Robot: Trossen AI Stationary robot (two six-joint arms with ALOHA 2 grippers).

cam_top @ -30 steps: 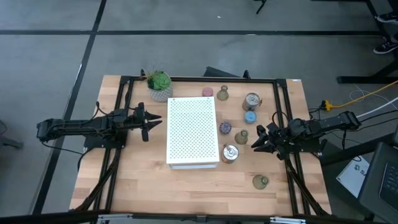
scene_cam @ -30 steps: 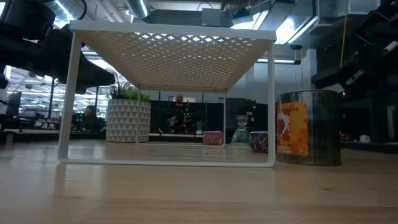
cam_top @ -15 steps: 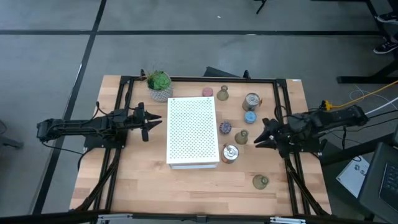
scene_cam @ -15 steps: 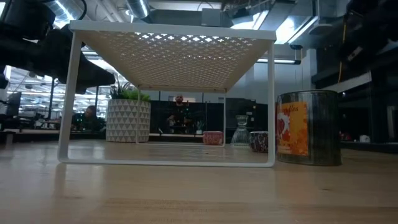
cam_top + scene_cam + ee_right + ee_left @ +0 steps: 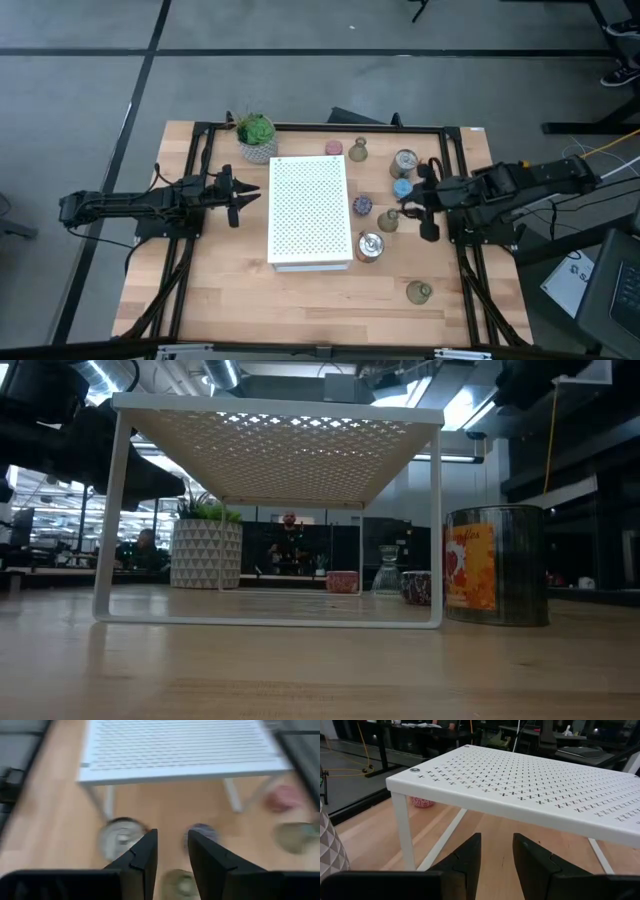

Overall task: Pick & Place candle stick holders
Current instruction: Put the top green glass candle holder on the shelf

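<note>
— How far along is it?

— Barely begun, I'd judge. All the candle stick holders (image 5: pixel 389 219) I can count sit on the worktop (image 5: pixel 230 290) beside the white perforated shelf (image 5: pixel 309 210), none on top of it.

— And the right gripper (image 5: pixel 412 210)?

— Over the cluster, near an olive-green holder (image 5: pixel 180 883), fingers slightly parted, grasping nothing.

— The left gripper (image 5: pixel 496 854)?

— Waiting on the shelf's other side, fingers a little apart, empty. Every holder is left to move.
</note>
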